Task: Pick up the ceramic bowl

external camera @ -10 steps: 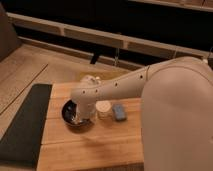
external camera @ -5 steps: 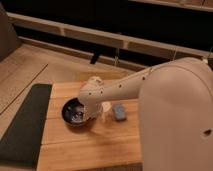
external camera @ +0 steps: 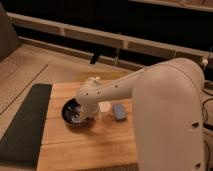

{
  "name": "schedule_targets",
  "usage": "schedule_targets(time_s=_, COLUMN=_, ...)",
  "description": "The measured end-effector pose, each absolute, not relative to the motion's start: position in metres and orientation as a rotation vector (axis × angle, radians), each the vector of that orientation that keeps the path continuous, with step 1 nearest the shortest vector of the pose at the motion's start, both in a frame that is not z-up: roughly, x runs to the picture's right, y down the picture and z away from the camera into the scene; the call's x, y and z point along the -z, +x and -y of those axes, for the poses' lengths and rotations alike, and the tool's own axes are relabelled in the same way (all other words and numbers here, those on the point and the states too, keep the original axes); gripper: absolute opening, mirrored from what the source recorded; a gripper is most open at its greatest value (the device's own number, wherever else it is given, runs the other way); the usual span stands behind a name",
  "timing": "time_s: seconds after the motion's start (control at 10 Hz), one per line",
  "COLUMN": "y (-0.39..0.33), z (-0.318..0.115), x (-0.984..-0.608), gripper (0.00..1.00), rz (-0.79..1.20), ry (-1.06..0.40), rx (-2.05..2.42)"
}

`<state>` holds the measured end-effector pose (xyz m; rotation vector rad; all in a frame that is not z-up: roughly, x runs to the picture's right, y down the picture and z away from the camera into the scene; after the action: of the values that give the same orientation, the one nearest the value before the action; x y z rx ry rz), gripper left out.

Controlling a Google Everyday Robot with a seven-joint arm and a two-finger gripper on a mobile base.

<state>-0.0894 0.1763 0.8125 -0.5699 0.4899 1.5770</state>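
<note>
Item 1. Ceramic bowl [external camera: 73,113]: round, shallow, dark and glossy, with pale glints inside. Upright on the wooden table [external camera: 85,150], in its left half, toward 10 o'clock from the tabletop's middle. Rim at 3 o'clock partly hidden under the wrist.

Item 2. Gripper [external camera: 85,116]: lowered over the bowl's 3 o'clock side, reaching down from a pale rounded wrist. Meets the bowl in this view; actual contact not discernible. Open or closed: cannot tell, tip lost against the dark interior.

Item 3. Arm [external camera: 122,89]: white, smooth, stretched from the robot body [external camera: 172,117] at 3 o'clock across to the bowl at 9 o'clock. Bent downward at the wrist, with small dark dots along the shell.

Item 4. White cup [external camera: 105,107]: small, standing just beside the bowl at its 3 o'clock, partly covered by the arm.

Item 5. Blue block [external camera: 119,111]: rectangular, lying flat at 3 o'clock of the cup, near but apart from it.

Item 6. Dark mat [external camera: 25,125]: long, lying along the table's 9 o'clock edge.

Item 7. Pale rail [external camera: 100,36]: running across the dark background at 12 o'clock
</note>
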Motion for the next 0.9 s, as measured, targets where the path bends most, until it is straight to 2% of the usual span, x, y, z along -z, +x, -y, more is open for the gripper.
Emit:
schedule_targets(time_s=0.4, y=-0.107, z=-0.188, x=-0.845, gripper=0.64, rz=-0.495, ry=-0.655, rx=-1.555)
schedule_targets(time_s=0.5, y=-0.108, z=-0.187, x=-0.854, gripper=0.58, rz=-0.500, ry=-0.663, rx=-1.542)
schedule_targets(time_s=0.6, y=-0.113, z=-0.183, x=-0.859, gripper=0.46, rz=-0.489, ry=-0.669, rx=-1.519)
schedule_targets(time_s=0.7, y=-0.118, z=-0.180, x=-0.859, gripper=0.40, rz=-0.480, ry=-0.670, rx=-1.505)
schedule_targets(time_s=0.8, y=-0.131, z=-0.174, x=-0.858, gripper=0.26, rz=-0.452, ry=-0.668, rx=-1.467)
schedule_targets(time_s=0.9, y=-0.134, z=-0.172, x=-0.856, gripper=0.18, rz=-0.444, ry=-0.666, rx=-1.457)
